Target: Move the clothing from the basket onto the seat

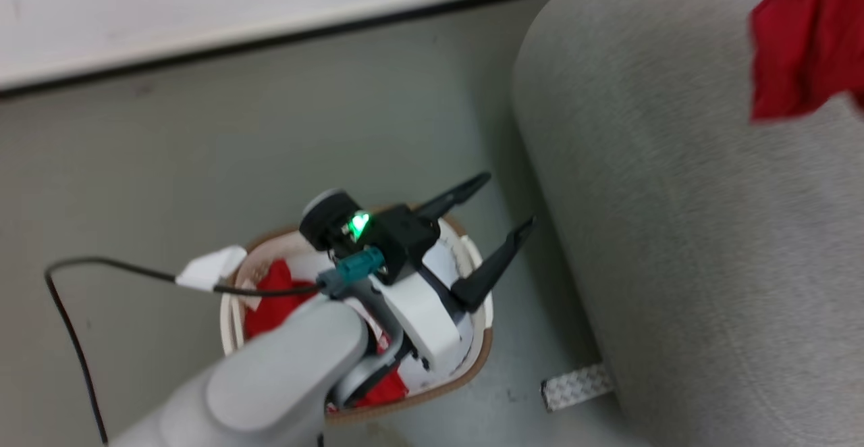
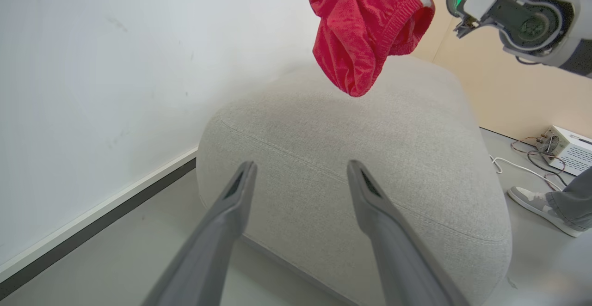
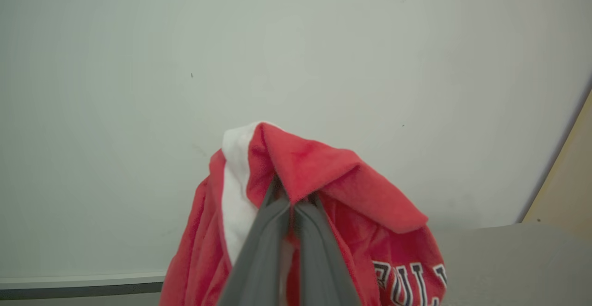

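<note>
Risk check: right gripper (image 3: pixel 292 199) had its fingers pressed together on a fold of a red garment (image 3: pixel 323 181), white stripe and lettering showing. In the head view the garment hung at 2 o'clock, over the seat (image 1: pixel 675 231), not touching it as far as could be told. The hold looked thin, only a fold of fabric, so the cloth could slip out before it was well over the top. The seat was rounded. A release near its edge would likely let the garment slide off to the floor.

Left gripper (image 1: pixel 507 198) hung above the basket (image 1: pixel 466 376), fingers spread, empty, pointing to 2 o'clock. Red clothing (image 1: pixel 270 298) lay in the basket at 7 o'clock of the head view, part hidden under the arm. The basket looked light and stood just beside the seat; a skewed reach could tip or shove it. A black cable (image 1: pixel 67 339) looped at 9 o'clock from the wrist and could snag the rim. A person's shoe (image 2: pixel 532 199) stood near the seat at 4 o'clock in the left wrist view, so a wide swing there was a hazard.
</note>
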`<state>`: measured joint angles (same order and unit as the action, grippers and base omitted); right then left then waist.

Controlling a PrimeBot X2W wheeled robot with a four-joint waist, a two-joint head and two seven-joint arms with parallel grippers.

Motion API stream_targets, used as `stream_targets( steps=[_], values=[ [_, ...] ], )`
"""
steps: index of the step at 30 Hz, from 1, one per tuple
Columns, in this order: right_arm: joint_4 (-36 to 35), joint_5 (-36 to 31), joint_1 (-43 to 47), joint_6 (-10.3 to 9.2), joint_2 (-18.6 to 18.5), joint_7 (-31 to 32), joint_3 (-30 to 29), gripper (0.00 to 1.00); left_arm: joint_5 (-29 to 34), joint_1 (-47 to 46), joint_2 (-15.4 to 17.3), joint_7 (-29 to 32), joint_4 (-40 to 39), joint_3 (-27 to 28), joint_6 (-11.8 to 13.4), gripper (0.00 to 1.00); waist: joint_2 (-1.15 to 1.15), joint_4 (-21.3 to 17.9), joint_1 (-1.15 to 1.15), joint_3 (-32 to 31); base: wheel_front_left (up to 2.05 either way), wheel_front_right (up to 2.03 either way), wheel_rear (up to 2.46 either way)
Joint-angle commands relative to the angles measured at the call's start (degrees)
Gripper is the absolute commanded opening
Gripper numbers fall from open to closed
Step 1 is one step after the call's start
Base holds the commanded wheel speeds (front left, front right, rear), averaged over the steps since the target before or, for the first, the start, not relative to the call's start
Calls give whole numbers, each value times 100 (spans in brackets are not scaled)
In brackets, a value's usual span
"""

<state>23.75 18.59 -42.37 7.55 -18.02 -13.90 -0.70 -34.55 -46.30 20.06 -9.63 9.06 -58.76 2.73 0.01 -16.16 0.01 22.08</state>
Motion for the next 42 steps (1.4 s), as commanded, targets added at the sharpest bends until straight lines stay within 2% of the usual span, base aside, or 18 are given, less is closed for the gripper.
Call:
stream_targets(
  steps=[1,6,8,9,12,13,15,16,19,24,34,42],
  values=[
    [73,-34,-341,-12,-60,84,-126,0,97,-190,89,-17,-29,46,-40,100,-1,404,-1,822,0,0,0],
    [546,-274,-1359,-12,-167,454,-982,0,261,-651,127,-94,-81,182,-111,100,-1,670,-1,1462,0,0,0],
    [846,-540,-1594,-12,-189,565,-1333,0,273,-768,85,-164,-37,225,-122,100,-1,778,-1,1611,0,0,0],
    [1161,-907,-1735,-12,-203,613,-1746,0,287,-837,11,-235,22,268,-130,100,-1,890,-1,1712,0,0,0],
    [1614,-1447,-1777,-12,-24,540,-2438,0,253,-863,-76,-352,150,326,-147,100,-1,1015,-1,1758,0,0,0],
    [1744,-1609,-1734,-12,70,480,-2646,9,237,-838,-92,-393,200,339,-155,100,-1,1038,-1,1751,0,0,0],
    [1971,-1878,-1606,-12,265,343,-2926,49,211,-751,-99,-442,300,364,-166,100,-1,1055,-1,1689,0,0,0],
    [2054,-1963,-1555,-12,332,258,-3062,100,191,-703,-88,-457,345,384,-169,100,-1,1047,-1,1643,0,0,0],
    [2203,-2111,-1393,-12,597,29,-3323,100,155,-560,-33,-506,472,485,-149,100,-1,991,-1,1433,0,0,0],
    [2084,-1953,-860,-12,875,-132,-3205,100,113,-222,67,-555,679,688,-114,100,-1,896,-1,903,0,0,0],
    [-130,-1661,1180,-12,1258,-132,-2358,100,204,1054,-61,-552,659,1807,-10,100,-1,1028,-1,-503,0,0,0],
    [-932,-1761,2389,-12,1417,-132,-1485,100,496,2433,-261,-553,606,2951,14,100,-1,1297,-1,-1484,0,0,0]
  ],
)
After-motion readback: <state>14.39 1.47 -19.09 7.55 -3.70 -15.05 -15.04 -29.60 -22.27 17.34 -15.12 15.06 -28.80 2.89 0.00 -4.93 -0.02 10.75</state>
